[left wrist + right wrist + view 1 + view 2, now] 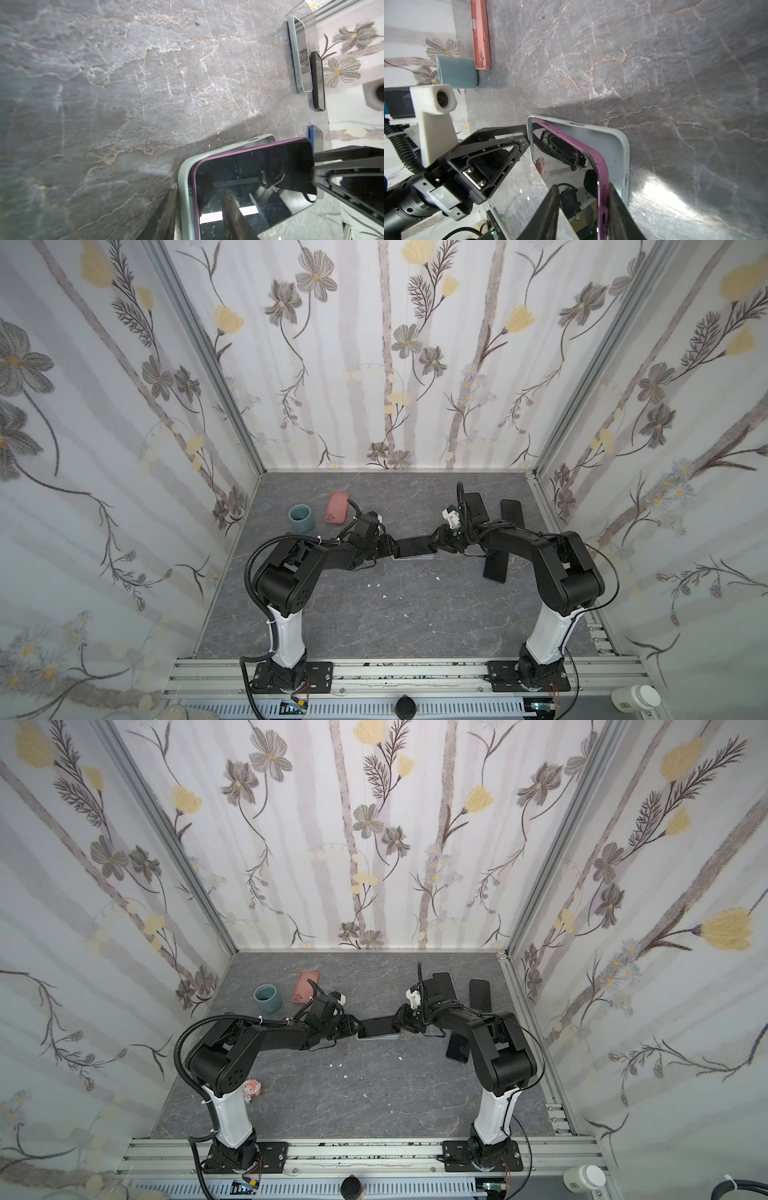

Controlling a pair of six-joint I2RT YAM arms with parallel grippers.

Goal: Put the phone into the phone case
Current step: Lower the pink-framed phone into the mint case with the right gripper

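Two loose items lie well left of the phone case (616, 145): a teal cup (302, 518) and, just beside it, a pink case (337, 507), flat on the grey marbled tabletop (374, 614). Left gripper (394, 548) is at the phone case's left end, jaws part open around it. One finger (234, 216) is on the screen, the other is blurred outside the case wall. Purple-edged phone (415, 546) is tilted, with its left end seated in the phone case and its right end raised above it. Right gripper (437, 542) is at that raised end, jaws parted and straddling it; the right wrist view shows a gap on the screen side. Right of the phone case, past the right arm, lie a blue-edged phone (496, 568), then a dark phone (511, 512), both flat.
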